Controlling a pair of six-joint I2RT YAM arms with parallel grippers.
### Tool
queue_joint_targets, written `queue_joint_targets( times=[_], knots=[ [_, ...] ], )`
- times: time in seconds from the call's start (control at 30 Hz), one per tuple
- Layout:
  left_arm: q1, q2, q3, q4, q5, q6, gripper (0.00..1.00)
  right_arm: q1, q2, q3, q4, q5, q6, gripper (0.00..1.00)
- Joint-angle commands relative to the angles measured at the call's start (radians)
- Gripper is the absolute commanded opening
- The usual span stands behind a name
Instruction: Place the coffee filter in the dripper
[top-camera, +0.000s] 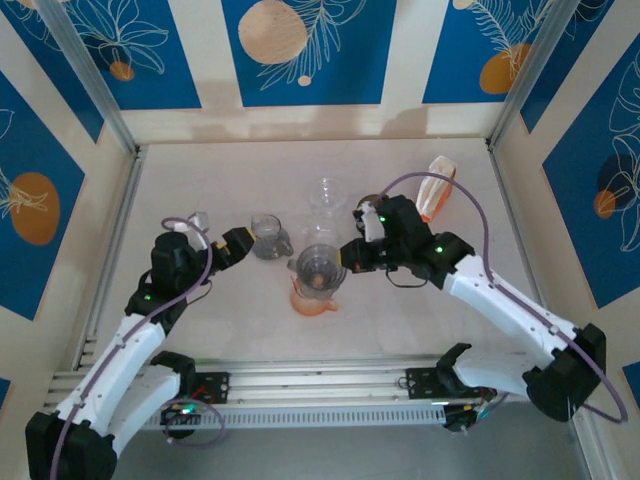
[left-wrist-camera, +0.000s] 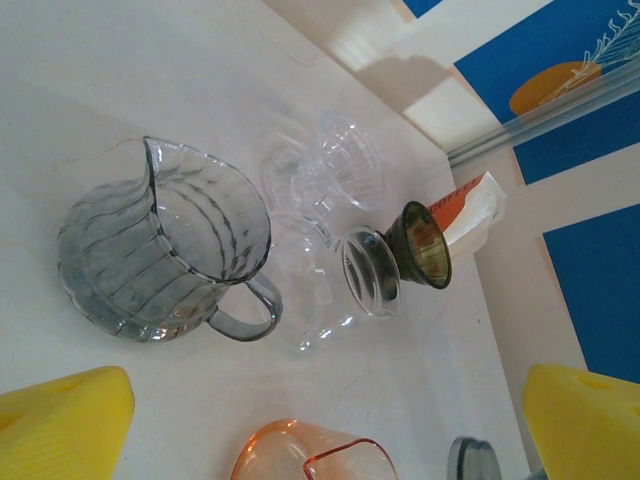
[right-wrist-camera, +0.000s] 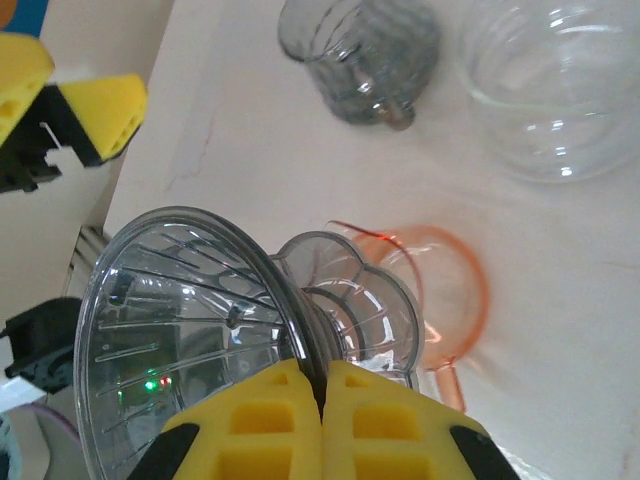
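My left hand hangs spread wide, holding nothing, with the grey jug just off its fingertips. My right hand is pinched tight on the rim of the clear dripper, over the orange jug; I can't tell if those two touch. The filter pack stands beyond that hand, well apart from the dripper, and its print is too small to read.
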Motion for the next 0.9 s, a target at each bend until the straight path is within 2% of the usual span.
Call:
queue_joint_targets(
  times=[0.0,0.23,0.57,0.87],
  knots=[
    [-0.006,-0.02,0.038,-0.037,-0.019,0.033,1.0,0.042,0.058,0.062,-0.028,-0.008,-0.014,0.0],
    [-0.006,-0.032,0.044,-0.049,-0.021,0.04,1.0,0.051,0.129,0.055,0.018,-0.002,0.006,0.0],
    [-0.005,-0.024,0.034,-0.03,-0.016,0.035,1.0,-0.006,0.144,0.005,0.071,-0.039,0.026,0.0],
    [-0.006,-0.02,0.028,-0.022,-0.015,0.033,1.0,-0.015,0.174,-0.004,0.091,-0.052,0.028,0.0]
  ],
)
